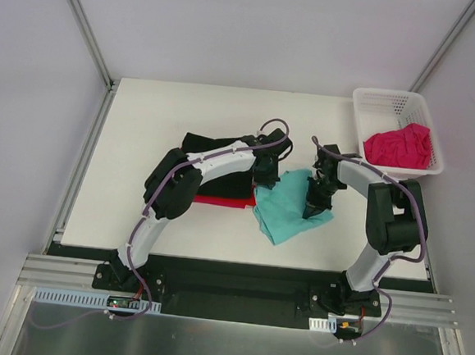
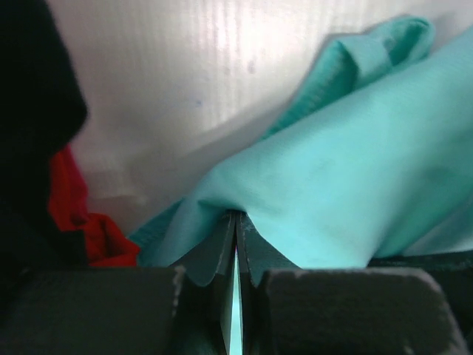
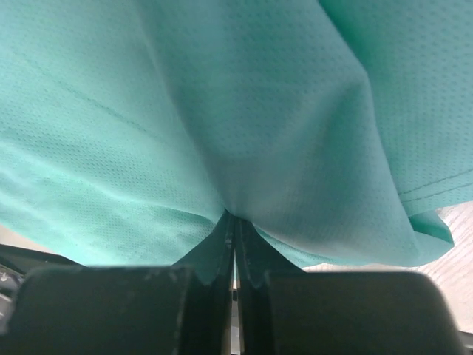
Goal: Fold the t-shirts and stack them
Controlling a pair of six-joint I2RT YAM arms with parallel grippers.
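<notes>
Both sets of jaws are clamped on the teal-green t-shirt [image 1: 288, 208], one pair at each side.

The shirt lies rumpled on the surface [image 1: 142, 137] between the two arms. Its long axis runs from the far edge toward the near one, and its near corner is skewed left. The left jaws pinch a fold at its far-left edge and the right jaws pinch its right side, so the cloth spans the gap between them. The black t-shirt [image 1: 203, 144] lying over the red t-shirt [image 1: 219, 199] sits just to the left, beside the left jaws. A carry onto that stack would likely go leftward. The magenta-pink t-shirt [image 1: 398, 146] lies in the basket [image 1: 392, 95], well apart.
</notes>
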